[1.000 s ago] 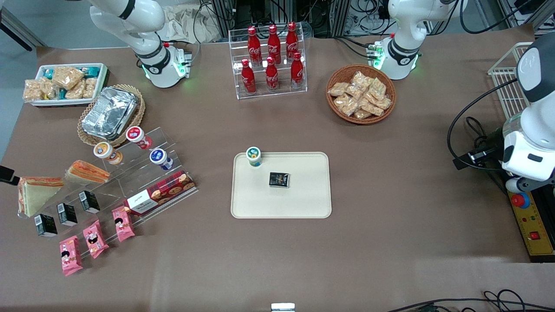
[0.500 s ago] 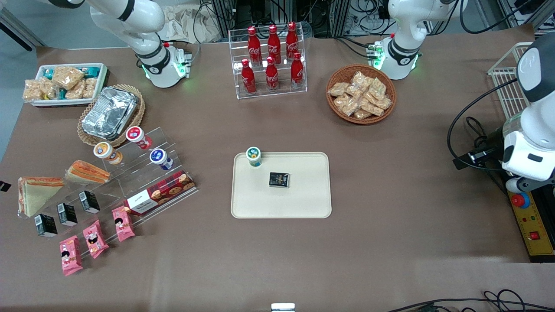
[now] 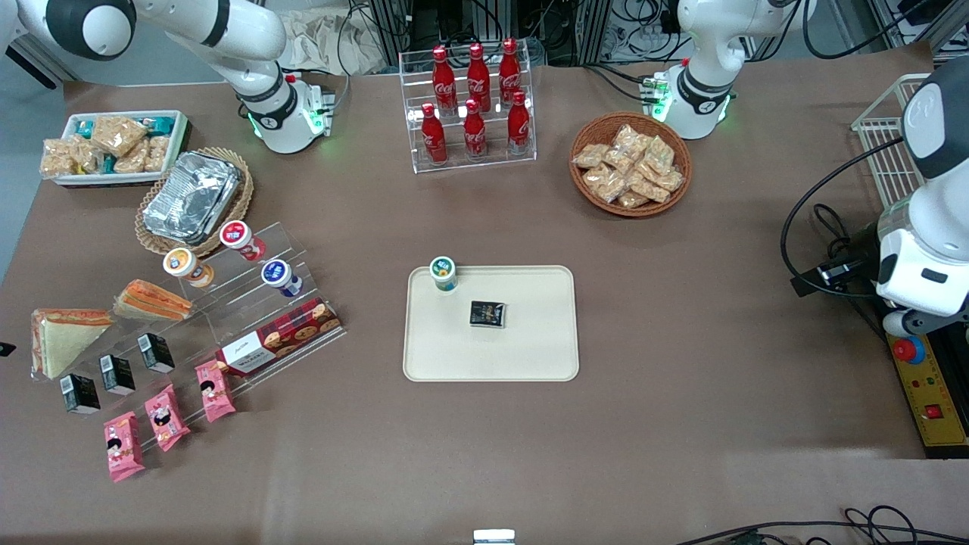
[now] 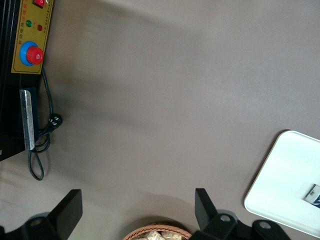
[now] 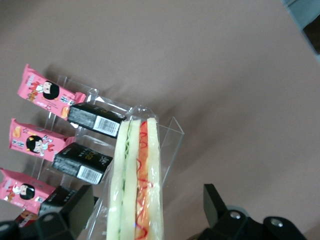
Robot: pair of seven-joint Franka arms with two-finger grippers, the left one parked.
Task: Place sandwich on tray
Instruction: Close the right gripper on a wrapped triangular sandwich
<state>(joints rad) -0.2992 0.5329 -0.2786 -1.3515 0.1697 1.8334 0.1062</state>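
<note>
Gripper coming down over the sandwich – no grab yet!

The sandwich [image 3: 64, 338] sits unmoved on the clear stand [image 3: 227, 303] at the working arm's end of the table [image 3: 681, 424], well apart from the tray [image 3: 530, 356]. The gripper [image 5: 150, 212], fingers spread wide and empty, straddles the wedge in the wrist view, yet out front its dark tip has slid nearly out of shot within the last second. So the pick hasn't started; it looks like lining up, I'd say.

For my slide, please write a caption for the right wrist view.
Gripper with open jaws above the wrapped sandwich on the clear display stand.
</note>
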